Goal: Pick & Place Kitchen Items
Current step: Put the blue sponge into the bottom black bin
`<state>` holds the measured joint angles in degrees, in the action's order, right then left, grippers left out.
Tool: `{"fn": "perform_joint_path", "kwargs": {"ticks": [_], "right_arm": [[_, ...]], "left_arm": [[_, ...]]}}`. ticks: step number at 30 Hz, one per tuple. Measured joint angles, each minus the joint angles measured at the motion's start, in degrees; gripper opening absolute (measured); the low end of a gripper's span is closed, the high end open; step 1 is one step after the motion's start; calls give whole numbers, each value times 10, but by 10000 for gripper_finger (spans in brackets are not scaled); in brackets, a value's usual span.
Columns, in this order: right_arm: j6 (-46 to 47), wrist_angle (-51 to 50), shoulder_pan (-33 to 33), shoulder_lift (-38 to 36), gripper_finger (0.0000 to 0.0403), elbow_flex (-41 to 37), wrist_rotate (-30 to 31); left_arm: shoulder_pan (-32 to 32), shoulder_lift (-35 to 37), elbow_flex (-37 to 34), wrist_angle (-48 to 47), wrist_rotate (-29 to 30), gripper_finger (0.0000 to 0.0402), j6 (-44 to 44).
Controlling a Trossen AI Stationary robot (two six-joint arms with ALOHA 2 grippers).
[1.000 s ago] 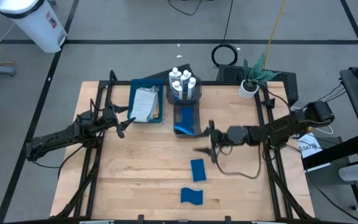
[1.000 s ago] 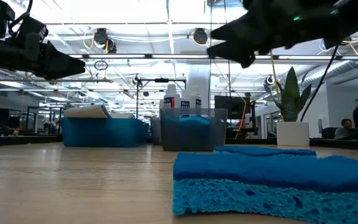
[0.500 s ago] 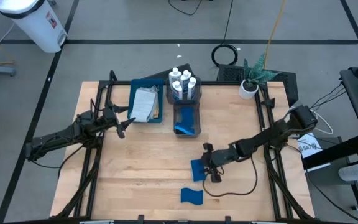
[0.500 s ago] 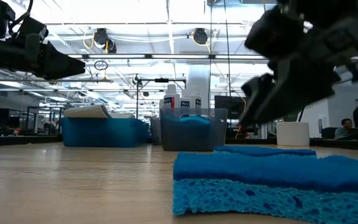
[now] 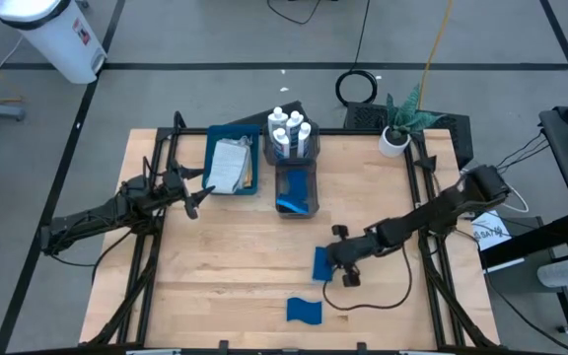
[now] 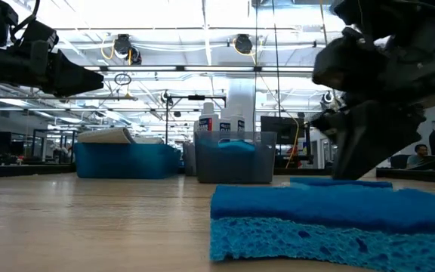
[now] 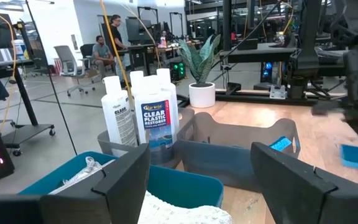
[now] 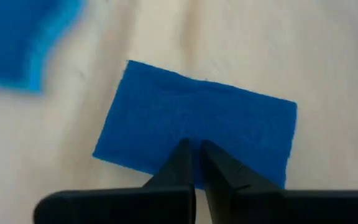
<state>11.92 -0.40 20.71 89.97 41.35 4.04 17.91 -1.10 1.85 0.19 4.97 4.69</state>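
Bottles (image 5: 290, 130) behind sponge bin (image 5: 296, 190) (adjacent)

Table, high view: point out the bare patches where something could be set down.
Widest bare wood: near-left, between the left gripper and the near sponge. Also the right side, between the plant and the right arm. Crowded: the far edge with tray and bins, and around the right gripper on the second sponge.
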Motion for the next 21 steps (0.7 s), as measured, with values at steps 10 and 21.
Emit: {"fn": "perform_joint_path", "kwargs": {"ticks": [10, 21], "right_arm": [[75, -167, 0, -141, 17, -2, 138], [99, -143, -52, -140, 215, -4, 97]], "left_arm": [[0, 0, 0, 0, 0, 283, 0], [0, 0, 0, 0, 0, 283, 0]]}}
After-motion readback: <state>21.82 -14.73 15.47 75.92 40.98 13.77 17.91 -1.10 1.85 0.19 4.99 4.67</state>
